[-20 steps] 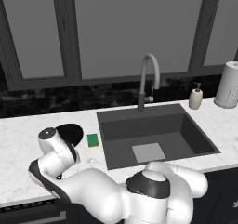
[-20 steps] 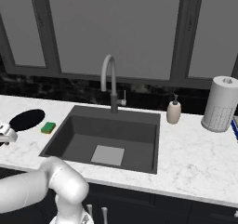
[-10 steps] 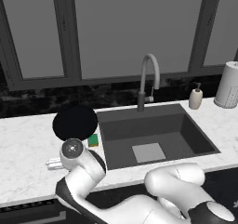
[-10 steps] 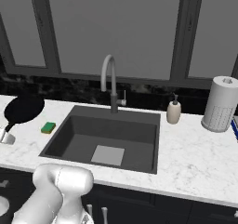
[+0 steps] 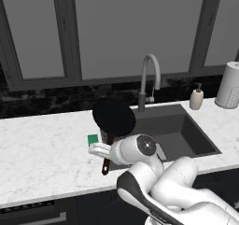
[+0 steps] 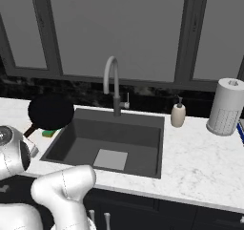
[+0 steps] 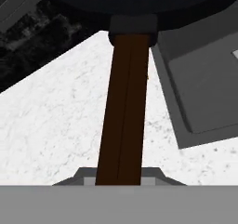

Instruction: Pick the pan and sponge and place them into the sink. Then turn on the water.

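The pan (image 5: 113,116) is showing black with a dark brown handle. The sponge (image 5: 93,139) is showing green, the sink (image 6: 114,137) dark grey, the surface (image 5: 42,144) white-speckled marble.

Glossy white arm (image 5: 163,182), dark joint discs

We see even, soft, rendered light with no clear source. The white marble worktop (image 5: 42,144) is bright and flat, without glare; the sink (image 6: 114,138) is a dull mid-grey and the backsplash (image 6: 152,98) nearly black. Shadows are faint. Both base views are soft and a little pixelated. In the hand view the pan (image 7: 125,107) looks coarse and blocky close up, its black body featureless.
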